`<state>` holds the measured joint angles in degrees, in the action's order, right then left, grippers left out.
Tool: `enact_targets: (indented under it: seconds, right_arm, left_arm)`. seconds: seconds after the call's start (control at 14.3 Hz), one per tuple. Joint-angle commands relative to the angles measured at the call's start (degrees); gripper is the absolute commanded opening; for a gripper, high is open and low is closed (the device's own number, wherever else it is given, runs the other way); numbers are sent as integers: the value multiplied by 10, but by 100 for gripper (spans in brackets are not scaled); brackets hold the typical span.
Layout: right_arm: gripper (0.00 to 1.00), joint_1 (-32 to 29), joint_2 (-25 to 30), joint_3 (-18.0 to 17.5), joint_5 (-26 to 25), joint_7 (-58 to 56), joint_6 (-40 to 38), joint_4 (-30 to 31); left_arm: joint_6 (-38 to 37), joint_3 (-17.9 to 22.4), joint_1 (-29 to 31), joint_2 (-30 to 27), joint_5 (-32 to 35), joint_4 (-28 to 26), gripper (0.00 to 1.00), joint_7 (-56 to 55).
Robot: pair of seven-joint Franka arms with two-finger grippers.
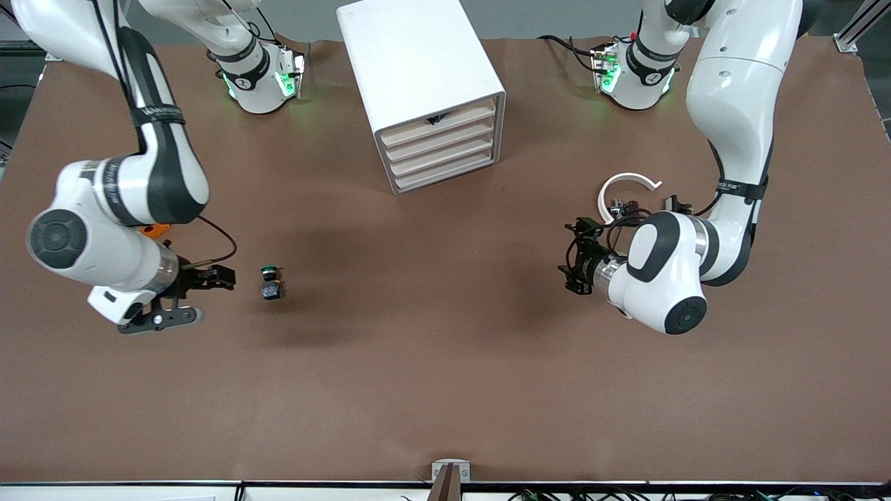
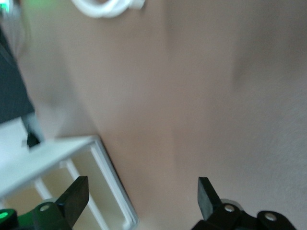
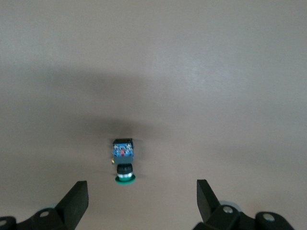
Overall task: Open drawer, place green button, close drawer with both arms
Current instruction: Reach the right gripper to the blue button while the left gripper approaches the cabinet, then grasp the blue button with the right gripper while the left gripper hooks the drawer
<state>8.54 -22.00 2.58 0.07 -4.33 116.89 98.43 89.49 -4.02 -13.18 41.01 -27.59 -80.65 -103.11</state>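
The white cabinet (image 1: 424,76) stands at the middle of the table near the arms' bases. Its four pale beige drawers (image 1: 442,142) all look shut. The button (image 1: 271,282), with green cap and bluish base, lies on the brown mat toward the right arm's end. My right gripper (image 1: 216,296) is open and empty, well above the table near the button. In the right wrist view the button (image 3: 123,163) lies just ahead of the open gripper (image 3: 141,201). My left gripper (image 1: 567,257) is open and empty over bare mat toward the left arm's end. The left wrist view shows its open gripper (image 2: 141,201) and the cabinet (image 2: 72,163).
A small dark brown part with a white curved strip (image 1: 626,189) lies by the left arm's wrist; the strip also shows in the left wrist view (image 2: 103,7). An orange block (image 1: 154,228) peeks out under the right arm. The brown mat (image 1: 431,334) covers the table.
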Motion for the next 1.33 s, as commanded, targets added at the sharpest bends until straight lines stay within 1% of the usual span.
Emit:
enact_targets:
  seconds: [0.0, 0.14, 0.21, 0.28, 0.49, 0.7, 0.84, 0.98, 1.12, 1.19, 1.26]
  right_arm:
    - [100, 15, 6, 2, 2, 17, 61, 55]
    - [100, 24, -6, 2, 2, 17, 98, 75]
    - [100, 28, -10, 2, 2, 17, 118, 85]
    - [100, 28, -15, 2, 2, 17, 130, 93]
    - [100, 32, -35, 2, 2, 17, 137, 99]
    - [100, 31, -54, 2, 1, 17, 172, 110]
    - [100, 32, -63, 2, 1, 17, 178, 112]
    - [100, 32, -77, 2, 1, 17, 195, 112]
    - [100, 32, -92, 2, 1, 17, 209, 113]
    - [100, 32, -94, 2, 2, 17, 209, 112]
    - [100, 33, -97, 2, 2, 17, 209, 113]
  left_arm:
    - [-18, 1, 0, 15, -57, 12, 100, -37]
    - [-24, -3, -16, 34, -102, 12, 100, -37]
    - [-27, -8, -35, 35, -115, 13, 100, -38]
    - [-27, -9, -49, 36, -117, 13, 100, -34]
    - [-34, -22, -80, 62, -118, 9, 100, -35]
    - [-34, -22, -98, 102, -132, 9, 100, -44]
    - [-34, -22, -129, 121, -137, 9, 100, -94]
    - [-34, -23, -152, 140, -170, 12, 100, -153]
    - [-34, -22, -163, 141, -204, 13, 100, -182]
    - [-34, -22, -163, 141, -220, 13, 93, -190]
    - [-35, -23, -165, 142, -227, 11, 90, -190]
